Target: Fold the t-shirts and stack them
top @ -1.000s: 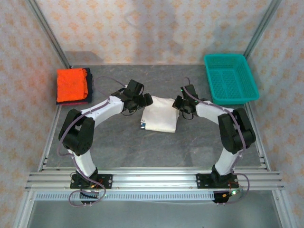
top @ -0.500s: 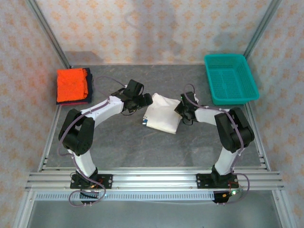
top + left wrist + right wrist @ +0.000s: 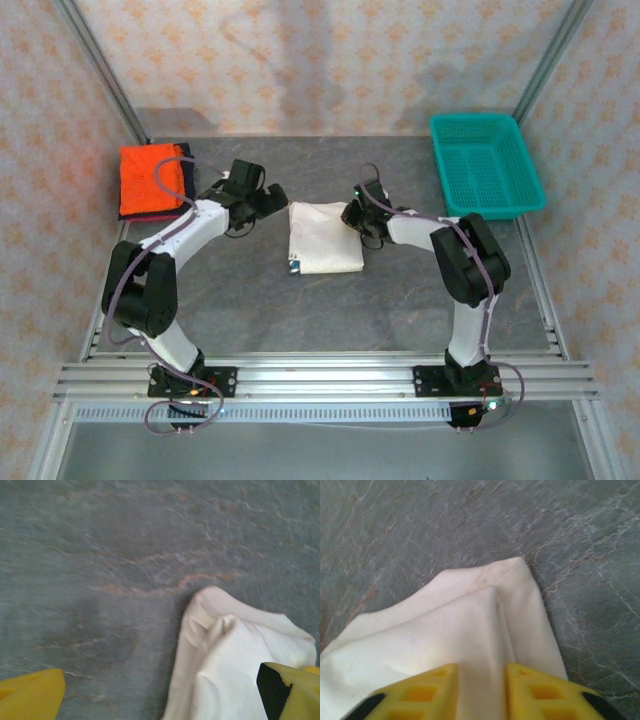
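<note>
The white t-shirt (image 3: 323, 238) lies folded in a rectangle at the table's middle, a speck of blue print at its near left corner. Its far left corner (image 3: 235, 650) rests on the table between my left gripper's wide-apart yellow fingers (image 3: 32, 696). My left gripper (image 3: 268, 197) (image 3: 160, 702) stands open just left of the shirt. My right gripper (image 3: 356, 215) (image 3: 481, 690) is opening around a raised ridge of the white t-shirt (image 3: 470, 630) at its far right corner. The orange t-shirt (image 3: 151, 176) lies folded on the dark navy one (image 3: 186, 190) at the far left.
A teal mesh basket (image 3: 486, 166) stands at the far right corner. Metal frame posts and patterned walls close in the grey stone-look table (image 3: 300, 310). Bare tabletop lies in front of the white shirt.
The white shirt has slid left and settled flat. My left gripper has opened a little wider and drawn back to the left. My right gripper has moved left with the shirt's far right corner.
</note>
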Tool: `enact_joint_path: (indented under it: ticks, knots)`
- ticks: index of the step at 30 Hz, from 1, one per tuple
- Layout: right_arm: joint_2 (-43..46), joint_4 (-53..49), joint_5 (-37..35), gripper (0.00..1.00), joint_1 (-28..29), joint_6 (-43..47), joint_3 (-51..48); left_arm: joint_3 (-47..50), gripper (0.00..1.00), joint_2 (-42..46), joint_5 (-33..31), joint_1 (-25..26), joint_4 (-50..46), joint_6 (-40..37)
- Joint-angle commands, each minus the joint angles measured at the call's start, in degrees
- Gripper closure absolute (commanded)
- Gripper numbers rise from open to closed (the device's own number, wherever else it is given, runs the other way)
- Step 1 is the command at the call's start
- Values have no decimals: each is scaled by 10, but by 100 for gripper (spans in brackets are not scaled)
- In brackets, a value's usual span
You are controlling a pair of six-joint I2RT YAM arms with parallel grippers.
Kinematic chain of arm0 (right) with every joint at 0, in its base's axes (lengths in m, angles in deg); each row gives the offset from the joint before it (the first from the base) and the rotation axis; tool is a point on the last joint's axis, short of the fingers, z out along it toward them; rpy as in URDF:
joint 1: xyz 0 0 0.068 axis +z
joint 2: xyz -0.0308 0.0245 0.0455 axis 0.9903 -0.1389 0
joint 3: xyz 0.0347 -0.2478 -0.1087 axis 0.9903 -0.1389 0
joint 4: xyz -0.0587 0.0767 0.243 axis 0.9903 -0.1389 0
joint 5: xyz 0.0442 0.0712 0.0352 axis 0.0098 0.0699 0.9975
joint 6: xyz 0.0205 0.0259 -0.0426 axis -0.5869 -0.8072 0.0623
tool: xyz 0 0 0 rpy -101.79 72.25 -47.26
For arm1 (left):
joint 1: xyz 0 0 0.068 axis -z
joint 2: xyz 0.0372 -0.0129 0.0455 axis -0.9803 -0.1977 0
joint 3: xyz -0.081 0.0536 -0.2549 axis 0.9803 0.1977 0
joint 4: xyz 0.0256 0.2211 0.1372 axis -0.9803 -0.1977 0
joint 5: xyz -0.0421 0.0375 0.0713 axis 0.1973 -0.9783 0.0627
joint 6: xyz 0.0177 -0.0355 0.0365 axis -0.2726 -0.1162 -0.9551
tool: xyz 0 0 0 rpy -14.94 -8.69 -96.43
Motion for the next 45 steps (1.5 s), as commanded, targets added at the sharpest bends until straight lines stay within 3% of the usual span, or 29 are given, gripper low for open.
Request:
enact_joint_path:
  ticks: [1, 4, 7, 12, 19, 27, 30, 35, 39, 45]
  knots:
    - [66, -1, -25, 47, -3, 42, -27, -10, 0, 13, -16, -22, -30, -35]
    - [120, -3, -38, 24, -3, 90, -73, -12, 0, 12, -24, -23, -36, -47]
    - [153, -22, -12, 20, -3, 120, -112, -8, 0, 18, -41, -27, -38, -54]
    - [161, -22, 77, 26, 6, 99, -155, -11, 0, 22, -34, -44, -43, -55]
    - [121, 4, 87, 36, 54, 62, -146, -10, 0, 32, -33, -62, -55, -56]
    - [33, 26, 96, 46, 91, 42, -52, -43, 0, 29, -26, -135, -75, -73]
    - [14, 24, 104, 45, 101, 43, -6, -91, 0, 6, -52, -171, -101, -105]
    - [19, 26, 113, 29, 106, 47, 15, -209, 0, -79, -110, -232, -156, -143]
    - [42, 32, 110, 23, 106, 49, -9, -338, 0, -200, -119, -275, -211, -151]
    - [84, 32, 90, 22, 106, 50, -52, -544, 0, -378, -113, -303, -325, -162]
